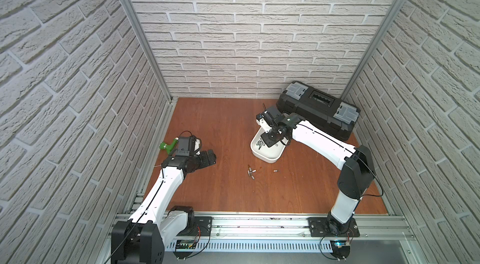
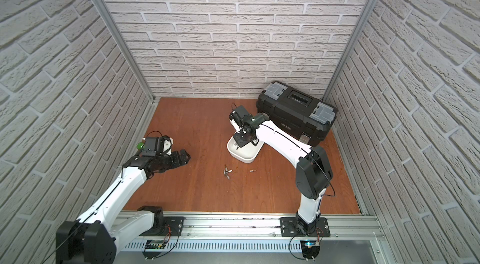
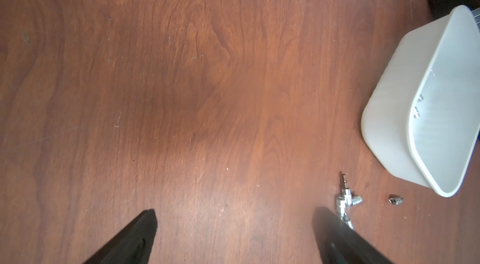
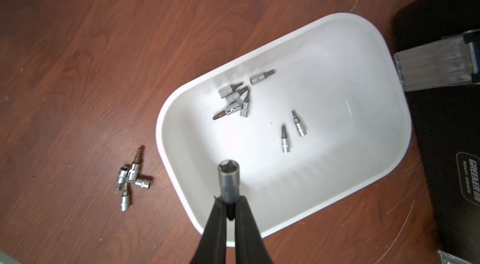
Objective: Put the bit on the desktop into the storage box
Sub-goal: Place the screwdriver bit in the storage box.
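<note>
My right gripper (image 4: 230, 200) is shut on a grey bit (image 4: 229, 182), held above the near wall of the white storage box (image 4: 337, 120), whose floor holds several silver bits (image 4: 235, 99). In both top views the right gripper (image 1: 260, 146) hangs over the storage box (image 1: 270, 156) (image 2: 244, 155). On the desktop (image 1: 220, 125), a cluster of bits (image 1: 251, 172) (image 4: 131, 177) lies in front of the box, and a single bit (image 1: 276, 171) lies to its right. My left gripper (image 1: 207, 157) (image 3: 233, 218) is open and empty, low over the board, left of the cluster (image 3: 345, 197).
A big black toolbox (image 1: 317, 109) with grey lid compartments stands at the back right, just behind the storage box. A green tool (image 1: 167, 146) lies by the left wall behind my left wrist. An aluminium rail (image 1: 259, 223) runs along the front edge.
</note>
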You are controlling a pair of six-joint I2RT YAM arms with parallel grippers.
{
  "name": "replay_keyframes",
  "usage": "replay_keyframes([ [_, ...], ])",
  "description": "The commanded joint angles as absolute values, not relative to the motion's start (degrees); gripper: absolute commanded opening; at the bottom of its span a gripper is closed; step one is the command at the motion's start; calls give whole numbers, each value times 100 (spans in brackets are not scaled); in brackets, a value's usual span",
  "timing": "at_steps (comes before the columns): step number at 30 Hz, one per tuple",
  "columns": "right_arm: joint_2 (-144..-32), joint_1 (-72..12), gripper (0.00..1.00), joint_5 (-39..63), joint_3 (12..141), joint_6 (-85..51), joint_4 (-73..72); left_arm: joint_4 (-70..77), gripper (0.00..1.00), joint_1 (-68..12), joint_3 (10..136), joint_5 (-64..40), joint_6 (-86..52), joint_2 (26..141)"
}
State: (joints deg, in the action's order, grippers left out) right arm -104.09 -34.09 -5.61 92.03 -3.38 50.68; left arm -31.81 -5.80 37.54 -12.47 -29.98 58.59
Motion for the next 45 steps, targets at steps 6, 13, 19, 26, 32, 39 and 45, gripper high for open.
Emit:
replay_keyframes([
  [6,-11276,-2861,10,-476,9809,-141,4894,-3253,98,-604,3955,-1243,-2883,5799],
  [13,-12130,-2605,10,-501,10308,-111,4940,-3261,98,-607,4004,-1270,-2848,5886],
  [19,-12451,-2549,10,-534,10371,-109,4872,-3243,98,-606,4023,-1267,-2848,5912],
  [26,-12718,-2549,10,-483,10393,-119,4826,-3221,98,-605,3973,-1276,-2865,5911],
  [32,-12844,-2549,10,-466,10341,-124,4811,-3226,98,-606,3964,-1276,-2863,5907],
  [39,-12887,-2557,11,-483,10280,-114,4815,-3217,98,-606,3962,-1278,-2870,5916],
  [45,-12920,-2552,12,-533,10240,-106,4820,-3199,99,-601,3927,-1211,-2883,5872],
])
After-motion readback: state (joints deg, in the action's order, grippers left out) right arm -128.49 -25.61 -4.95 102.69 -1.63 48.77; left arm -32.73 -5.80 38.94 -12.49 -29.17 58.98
